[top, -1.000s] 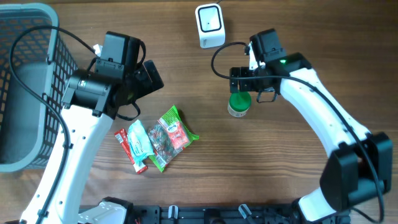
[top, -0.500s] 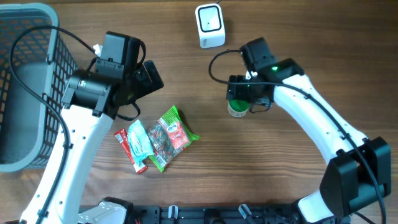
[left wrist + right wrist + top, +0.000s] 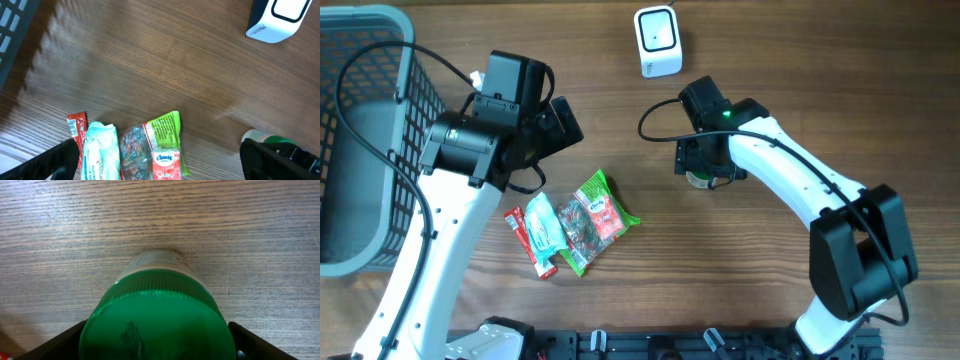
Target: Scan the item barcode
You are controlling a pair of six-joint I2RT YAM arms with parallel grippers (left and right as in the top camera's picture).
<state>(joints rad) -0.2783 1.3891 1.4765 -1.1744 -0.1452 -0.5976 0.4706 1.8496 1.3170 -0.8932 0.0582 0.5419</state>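
Note:
A small jar with a green lid (image 3: pixel 155 320) stands upright on the wooden table, partly hidden under my right gripper (image 3: pixel 705 162) in the overhead view. In the right wrist view the lid fills the gap of my right gripper (image 3: pixel 156 341), and both black fingers (image 3: pixel 60 342) press against its sides. The white barcode scanner (image 3: pixel 657 41) sits at the far edge, apart from the jar. My left gripper (image 3: pixel 160 160) hangs open above the snack packets with nothing in it. The jar (image 3: pixel 260 137) shows beside its right finger.
A pile of snack and tissue packets (image 3: pixel 570 220) lies left of centre. A grey mesh basket (image 3: pixel 360 150) stands at the left edge. The scanner's cable runs off the far edge. Bare wood lies between scanner and jar.
My right arm has swung left and come down over the jar, and its fingers have closed in onto the green lid. The left arm has stayed still.

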